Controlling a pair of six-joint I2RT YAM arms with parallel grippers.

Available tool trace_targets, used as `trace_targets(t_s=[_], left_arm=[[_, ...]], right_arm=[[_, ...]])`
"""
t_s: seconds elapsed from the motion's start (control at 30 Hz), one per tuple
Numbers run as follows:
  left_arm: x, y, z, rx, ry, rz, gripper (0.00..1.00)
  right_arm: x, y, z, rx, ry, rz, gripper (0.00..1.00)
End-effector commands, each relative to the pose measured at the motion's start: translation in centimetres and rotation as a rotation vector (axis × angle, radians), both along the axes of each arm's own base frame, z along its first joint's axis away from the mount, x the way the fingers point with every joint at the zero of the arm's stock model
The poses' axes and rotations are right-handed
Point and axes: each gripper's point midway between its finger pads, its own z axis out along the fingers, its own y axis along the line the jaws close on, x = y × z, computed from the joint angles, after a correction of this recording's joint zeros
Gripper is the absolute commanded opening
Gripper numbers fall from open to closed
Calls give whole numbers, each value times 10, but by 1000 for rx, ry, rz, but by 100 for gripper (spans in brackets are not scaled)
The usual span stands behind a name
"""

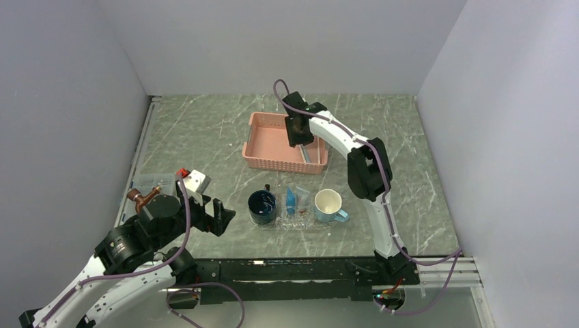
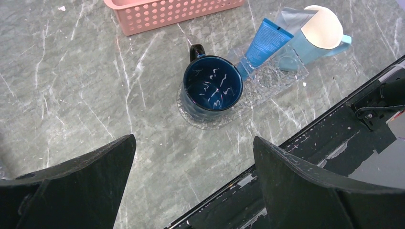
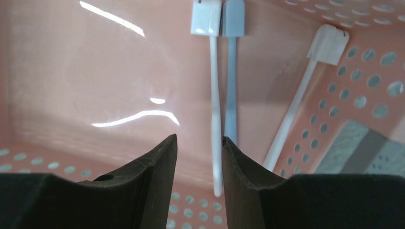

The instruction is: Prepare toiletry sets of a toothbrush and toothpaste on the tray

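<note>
Reaching down into the pink basket (image 1: 280, 162) at the far side of the counter (image 1: 205, 137), the right tool (image 3: 199, 152) hangs low over the basket floor with its jaws drawn to a narrow gap, clamped on nothing. A white toothbrush (image 3: 216, 105) lies lengthwise in that gap, close against the inner edge of the right finger; whether they touch I cannot tell. A grey one (image 3: 231, 95) lies just beside it, and a third (image 3: 298, 112) leans on the holed wall.

The left tool (image 2: 193, 143) hovers over bare counter near the front edge, jaws spread wide and released. The tray (image 2: 279, 81) sits in front of the basket, a small gap away from it. A dark blue mug (image 2: 212, 86) stands on one end, a pale blue mug (image 2: 325, 31) is at the other, and a blue toothpaste (image 2: 265, 42) lies between them, its lower end on the tray.
</note>
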Motion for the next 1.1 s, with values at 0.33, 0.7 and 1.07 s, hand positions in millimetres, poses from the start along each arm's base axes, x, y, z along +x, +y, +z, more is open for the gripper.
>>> trace_targets(t_s=[0.33,0.7,1.07], left_arm=[[7,-2,2,-9,-3,31,99],[8,-2,0,2,6,35,99],[8,-2,-1,6,9,39,99]], right_arm=[[25,8,-27,23,-6,9,39],[19,1,-53,-28,36,10,29],[16,-1,-42,-15,17,13,0]])
